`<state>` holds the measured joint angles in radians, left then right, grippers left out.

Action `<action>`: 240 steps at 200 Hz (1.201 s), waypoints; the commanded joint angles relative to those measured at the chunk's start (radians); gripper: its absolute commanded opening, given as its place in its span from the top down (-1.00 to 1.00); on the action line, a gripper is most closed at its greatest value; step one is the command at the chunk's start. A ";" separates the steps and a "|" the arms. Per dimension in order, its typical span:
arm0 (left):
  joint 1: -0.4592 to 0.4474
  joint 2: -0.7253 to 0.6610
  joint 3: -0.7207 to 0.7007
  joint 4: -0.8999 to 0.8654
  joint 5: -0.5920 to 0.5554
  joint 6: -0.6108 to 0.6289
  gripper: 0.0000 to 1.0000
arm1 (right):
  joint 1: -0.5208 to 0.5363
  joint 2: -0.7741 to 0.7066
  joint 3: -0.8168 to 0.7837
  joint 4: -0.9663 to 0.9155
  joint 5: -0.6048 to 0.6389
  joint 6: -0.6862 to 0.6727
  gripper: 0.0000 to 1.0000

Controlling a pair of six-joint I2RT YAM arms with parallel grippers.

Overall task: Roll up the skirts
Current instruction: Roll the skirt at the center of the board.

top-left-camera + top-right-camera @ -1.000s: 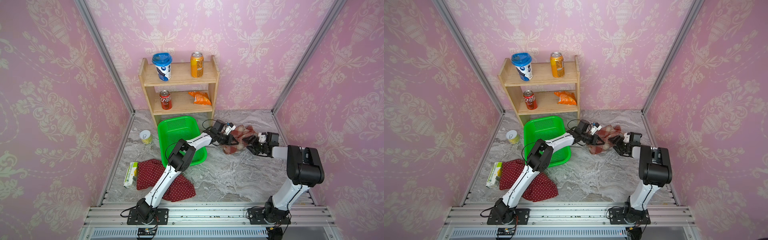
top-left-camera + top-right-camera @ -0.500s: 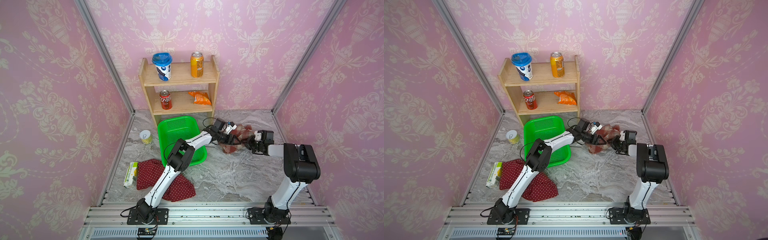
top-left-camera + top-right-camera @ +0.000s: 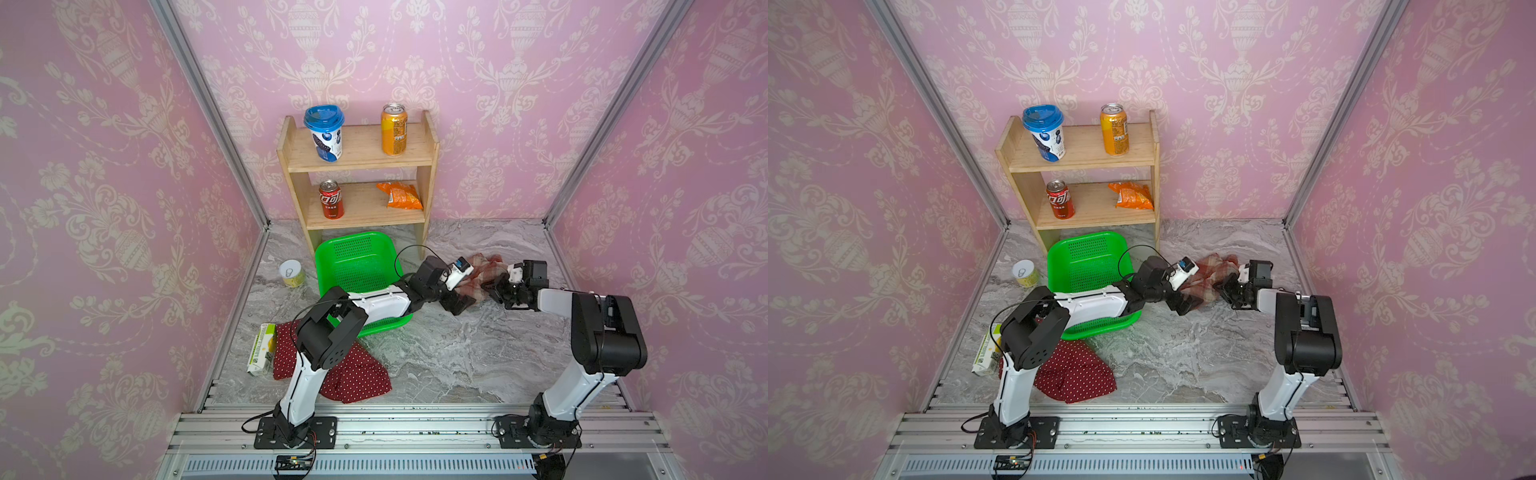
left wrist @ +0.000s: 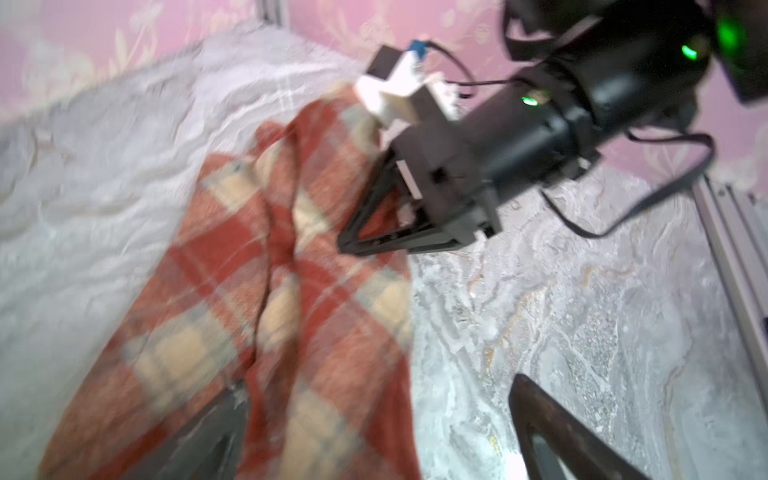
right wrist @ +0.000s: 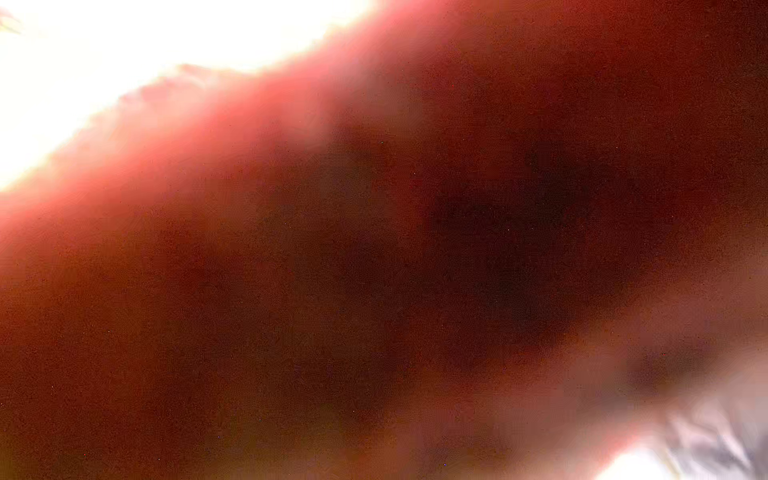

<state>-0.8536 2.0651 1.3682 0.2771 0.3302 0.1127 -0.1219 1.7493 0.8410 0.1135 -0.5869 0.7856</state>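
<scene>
Left wrist view shows the right gripper [image 4: 349, 243] pinching the edge of the plaid skirt [image 4: 266, 257], bunched at the far side of the table [image 4: 582, 311], while the left gripper [image 4: 376, 390] stands spread over it. With one hold only, I think the thick cloth may drag or unroll.

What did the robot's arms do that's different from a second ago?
The right pincer slid in toward the plaid skirt and shut on it. The left pincer, closed at that skirt before, opened and let go. The polka-dot skirt, green basket and shelf stayed put.
</scene>
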 commanded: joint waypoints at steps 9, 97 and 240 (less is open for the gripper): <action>-0.136 -0.015 -0.052 0.089 -0.188 0.354 -0.98 | -0.008 -0.038 -0.015 -0.101 -0.019 -0.025 0.88; -0.175 0.191 0.170 -0.082 -0.406 0.440 -0.96 | -0.055 -0.097 -0.041 -0.191 -0.087 -0.087 0.87; -0.045 0.307 0.465 -0.409 -0.131 0.092 1.00 | -0.167 -0.267 -0.152 -0.152 -0.123 -0.066 -0.63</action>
<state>-0.9794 2.3608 1.7920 -0.0132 0.0170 0.3706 -0.2852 1.5536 0.7101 -0.0586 -0.6876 0.7132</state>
